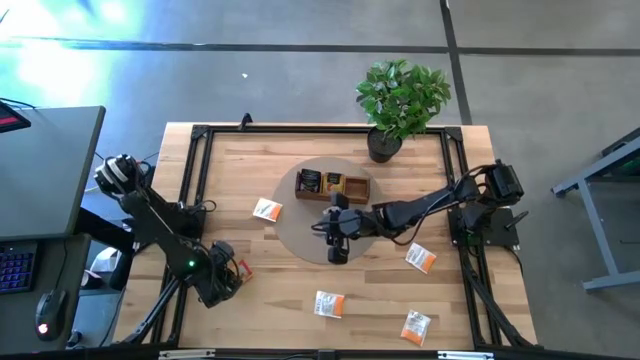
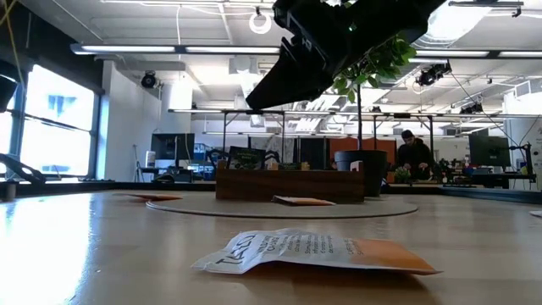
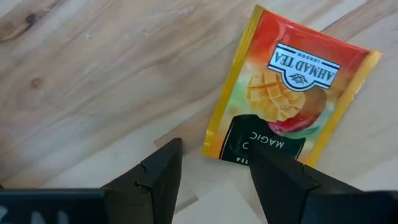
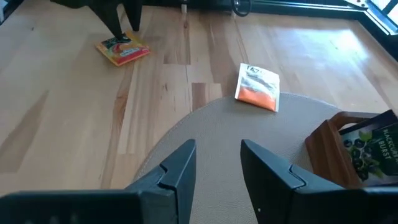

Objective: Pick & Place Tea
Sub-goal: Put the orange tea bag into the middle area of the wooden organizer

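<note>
The left tool (image 3: 211, 177) hangs low over the desk (image 1: 240, 170) near its front-left corner, fingers parted and holding nothing. Just ahead of its fingertips lies a yellow-orange mango tea sachet (image 3: 292, 93), flat on the wood; its near edge sits between the two fingers but is not yet pinched. The right tool (image 4: 217, 165) hovers over the round grey mat (image 1: 300, 230) at the desk's middle, jaws partly open and empty, close in front of the wooden tea tray (image 1: 332, 186), which already holds a few dark sachets.

Other sachets lie scattered. One white-and-orange sachet (image 1: 266, 209) rests at the mat's left edge, one (image 1: 420, 258) lies toward the right side of the desk, and two more, (image 1: 329, 304) and (image 1: 416, 325), sit near the front edge. A potted plant (image 1: 400, 100) stands at the back edge.

These sachets look very light, thin and slightly crinkled, with slick printed foil or paper faces. Lying flat, one offers almost nothing to squeeze from above, so it would likely slide or flex if pushed. The best hold seems to be across a lifted or puffed edge, with one finger slipped under the rim, pinching gently so the packet does not buckle or skate away.
</note>
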Robot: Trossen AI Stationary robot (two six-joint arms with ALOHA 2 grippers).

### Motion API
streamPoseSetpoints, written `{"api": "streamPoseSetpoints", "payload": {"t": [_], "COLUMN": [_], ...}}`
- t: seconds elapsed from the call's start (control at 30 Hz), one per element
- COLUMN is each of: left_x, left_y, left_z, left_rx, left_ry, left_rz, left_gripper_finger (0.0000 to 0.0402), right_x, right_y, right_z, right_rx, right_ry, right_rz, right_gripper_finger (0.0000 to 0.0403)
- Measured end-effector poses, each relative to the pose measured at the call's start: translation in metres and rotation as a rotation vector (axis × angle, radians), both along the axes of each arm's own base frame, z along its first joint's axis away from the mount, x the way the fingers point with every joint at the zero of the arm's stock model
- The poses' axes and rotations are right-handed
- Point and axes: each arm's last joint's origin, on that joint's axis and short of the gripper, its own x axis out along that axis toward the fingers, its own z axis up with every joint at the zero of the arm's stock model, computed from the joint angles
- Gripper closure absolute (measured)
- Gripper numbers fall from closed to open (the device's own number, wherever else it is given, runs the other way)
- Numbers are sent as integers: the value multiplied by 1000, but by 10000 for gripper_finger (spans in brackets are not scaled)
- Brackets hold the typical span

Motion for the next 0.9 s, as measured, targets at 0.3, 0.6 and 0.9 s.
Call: {"api": "streamPoseSetpoints", "payload": {"t": [0.3,0.6,0.9], "left_x": [0,-1,9], "left_y": [-1,0,-5], "left_z": [-4,-4,10], "left_rx": [10,25,111], "left_ry": [29,43,-67], "left_rz": [-2,-24,-82], "left_gripper_finger": [230,349,393], "right_x": [2,3,4], "right_y": [-8,-12,-12], "right_z": [1,2,4], "right_rx": [-7,-2,-3], "right_ry": [-17,-18,-50], "right_rz": [-20,-33,-31], "right_gripper_finger": [279,279,279]}}
